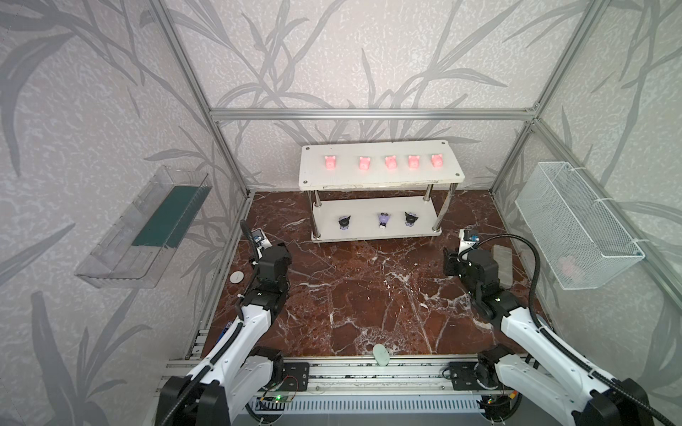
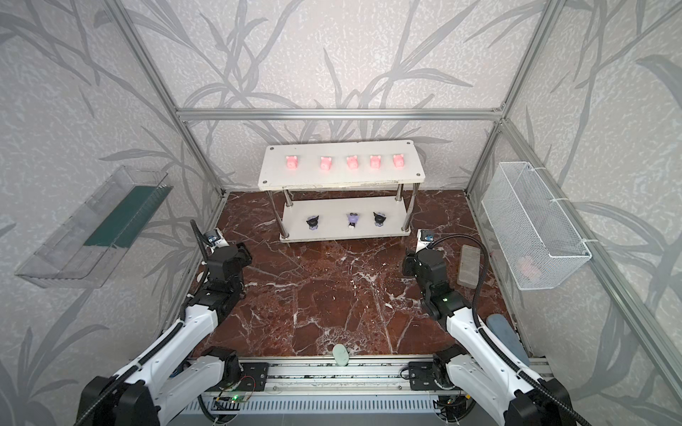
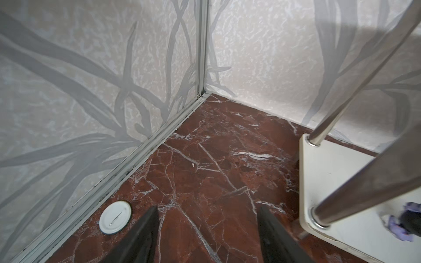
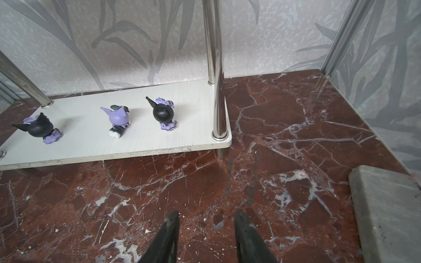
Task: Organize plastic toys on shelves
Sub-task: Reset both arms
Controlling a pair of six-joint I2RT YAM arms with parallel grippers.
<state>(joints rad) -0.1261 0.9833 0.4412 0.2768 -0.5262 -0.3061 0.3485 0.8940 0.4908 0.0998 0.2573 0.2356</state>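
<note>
Against the back wall, the white two-tier rack (image 1: 347,179) stands on the desk (image 1: 350,295). There is a strip of bare surface at either end and a broad open stretch between its front edge and the two arms. On its top board five pink pigs (image 1: 390,162) stand in a row, set back from the front edge. On the lower board a purple figurine (image 1: 385,220) stands between two black-and-lilac figurines (image 1: 345,222), all spaced apart and clear of the chrome posts (image 4: 216,68).

The left fingers (image 3: 145,232) hover wide apart over bare desk near the rack's left front corner, with nothing between them. A white round disc (image 3: 115,217) lies just beside them. The right fingers (image 4: 168,234) stand at a narrower gap, also empty, in front of the rack's right front corner, and a grey rectangular block (image 4: 387,209) lies to their right.

A pale green oval (image 1: 381,355) sits at the desk's near edge. A clear plastic tray (image 1: 140,228) hangs on the left wall and a white wire basket (image 1: 575,225) on the right, holding something pink too blurred to tell.

Print on the white unit (image 2: 424,238) by the right wrist is too small to read.

The desk is glossy red-brown marble with white veins. The rack's boards are flat, round-cornered rectangles, and the lower board is chipped along its front edge.
</note>
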